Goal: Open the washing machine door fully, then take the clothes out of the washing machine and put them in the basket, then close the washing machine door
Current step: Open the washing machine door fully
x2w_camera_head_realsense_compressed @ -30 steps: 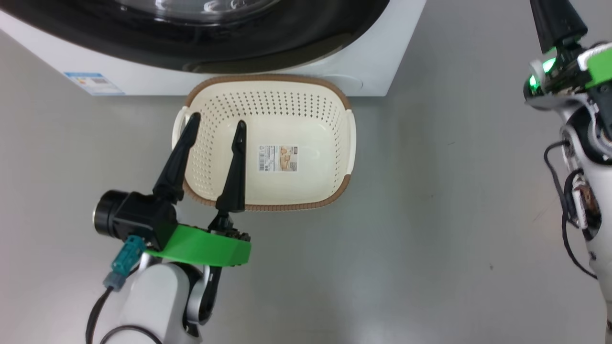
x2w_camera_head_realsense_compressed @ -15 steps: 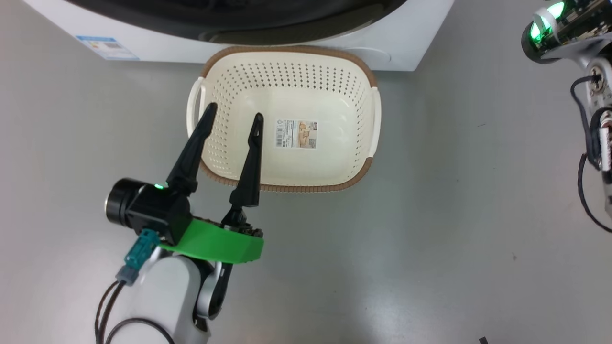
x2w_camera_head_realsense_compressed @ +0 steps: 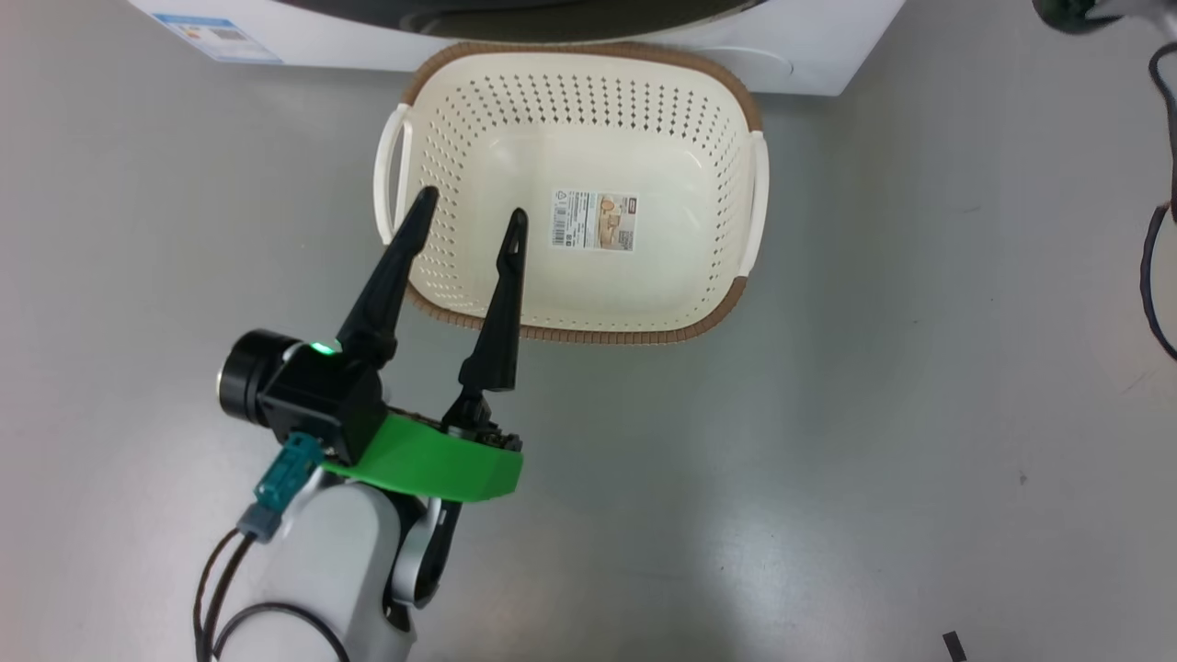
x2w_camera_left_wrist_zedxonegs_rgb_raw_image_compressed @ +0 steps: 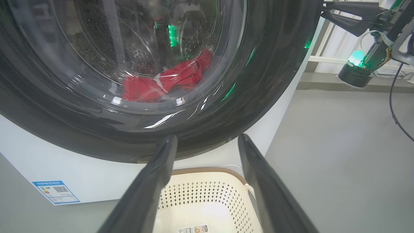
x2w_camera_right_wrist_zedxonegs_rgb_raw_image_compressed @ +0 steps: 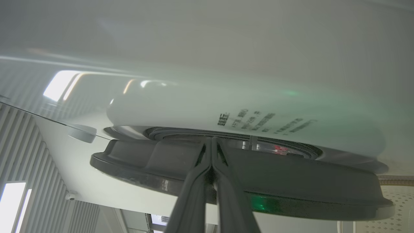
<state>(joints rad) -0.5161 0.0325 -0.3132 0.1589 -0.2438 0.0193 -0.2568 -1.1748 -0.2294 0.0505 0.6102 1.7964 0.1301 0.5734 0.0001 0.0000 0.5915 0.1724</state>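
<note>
The washing machine (x2w_camera_left_wrist_zedxonegs_rgb_raw_image_compressed: 64,168) is white, and its black-rimmed door (x2w_camera_left_wrist_zedxonegs_rgb_raw_image_compressed: 275,81) has a bulging glass window. Red clothes (x2w_camera_left_wrist_zedxonegs_rgb_raw_image_compressed: 168,81) lie in the drum behind the glass. The cream basket (x2w_camera_head_realsense_compressed: 588,333) stands empty on the floor against the machine's front, a paper label on its bottom. My left gripper (x2w_camera_head_realsense_compressed: 474,204) is open above the basket's near left corner and holds nothing. My right gripper (x2w_camera_right_wrist_zedxonegs_rgb_raw_image_compressed: 212,140) is shut, with its tips at the seam between the door's rim (x2w_camera_right_wrist_zedxonegs_rgb_raw_image_compressed: 226,181) and the white front panel (x2w_camera_right_wrist_zedxonegs_rgb_raw_image_compressed: 226,81). The left wrist view shows that right gripper (x2w_camera_left_wrist_zedxonegs_rgb_raw_image_compressed: 323,8) at the door's right edge.
Grey floor (x2w_camera_head_realsense_compressed: 874,414) spreads around the basket and to the machine's right. A blue label (x2w_camera_head_realsense_compressed: 216,37) marks the machine's lower left front. My right arm's cables (x2w_camera_head_realsense_compressed: 1160,276) hang at the right edge. A pale slatted wall (x2w_camera_left_wrist_zedxonegs_rgb_raw_image_compressed: 326,42) stands behind the machine.
The head camera has moved, so the machine and basket sit higher and further right in the picture. My right arm has slid up towards the top right corner. Both grippers keep their states.
</note>
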